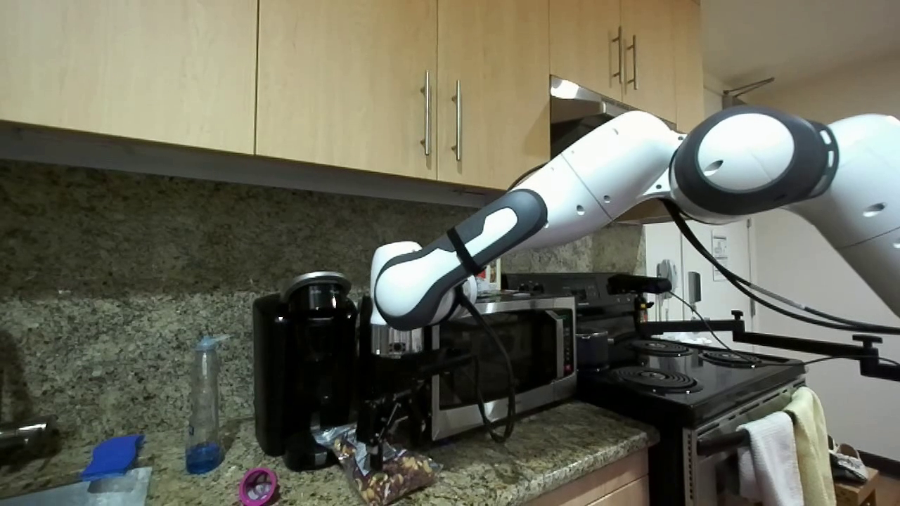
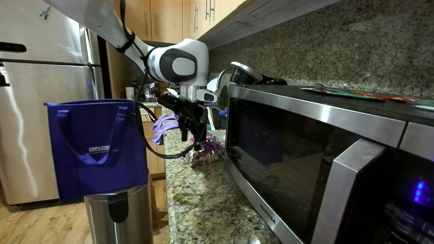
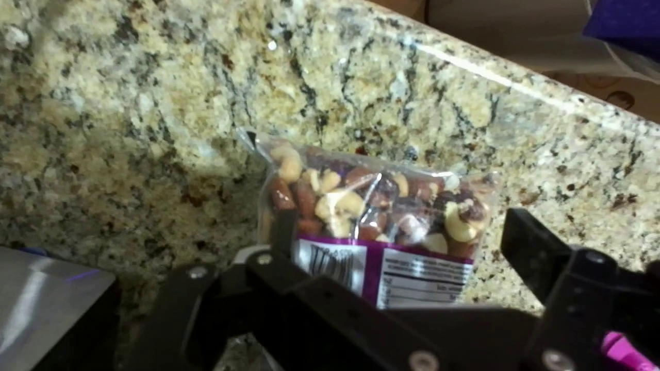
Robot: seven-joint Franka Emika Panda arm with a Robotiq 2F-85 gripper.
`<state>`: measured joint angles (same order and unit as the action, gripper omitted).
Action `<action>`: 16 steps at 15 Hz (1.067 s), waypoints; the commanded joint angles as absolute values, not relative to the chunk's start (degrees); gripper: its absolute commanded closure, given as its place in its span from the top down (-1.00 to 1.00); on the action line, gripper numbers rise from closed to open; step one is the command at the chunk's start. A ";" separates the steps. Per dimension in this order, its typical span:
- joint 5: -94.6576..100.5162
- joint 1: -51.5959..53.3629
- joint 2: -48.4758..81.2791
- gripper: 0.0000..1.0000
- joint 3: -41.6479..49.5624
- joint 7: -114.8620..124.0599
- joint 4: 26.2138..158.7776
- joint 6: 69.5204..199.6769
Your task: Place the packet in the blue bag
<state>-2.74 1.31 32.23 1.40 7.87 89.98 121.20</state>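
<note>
Packet (image 3: 371, 206): mixed nuts in clear film, lying on the granite counter (image 3: 154, 103) below the gripper (image 3: 402, 229); in the wrist view its lower part runs out of sight behind black linkage.
Gripper fingers: spread wide, packet between. At picture left a finger (image 3: 284, 226) overlaps the packet's edge; its twin (image 3: 533, 252) has counter showing between it and the film. Whether the overlapping finger touches, cannot tell.
Packet print: barcode and label panel clear only in the wrist view, small text too blurred to read.
Blue bag (image 2: 98, 139): front and handle plain in an exterior view, over a steel bin (image 2: 135, 217); lettering starts "EMPLOYE", then meets the handle. Inside hidden (that camera looks on it from the side). Wrist view gives just a dark blue corner, upper right.
Coffee maker (image 1: 306, 365): black beside the gripper's black in an exterior view, outlines running together.
Microwave (image 2: 288, 142): looms close in an exterior view, Toshiba name readable, right side cut off by the frame.
Pink item (image 1: 258, 485): near the packet in an exterior view, low in frame; a pink scrap at the wrist view's lower right (same piece or not, unsure).
Stove (image 1: 675, 379), fridge (image 2: 40, 118): each in a single exterior view.
</note>
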 commanded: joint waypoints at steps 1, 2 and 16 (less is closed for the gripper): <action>-3.58 -0.63 34.86 0.79 0.43 3.23 85.48 118.64; -3.35 -0.82 35.54 0.46 0.58 2.69 84.50 118.32; -5.82 -3.07 30.46 -0.91 -3.21 -9.54 85.52 110.99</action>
<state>-3.52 -1.58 35.65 -0.58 -3.68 81.99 113.68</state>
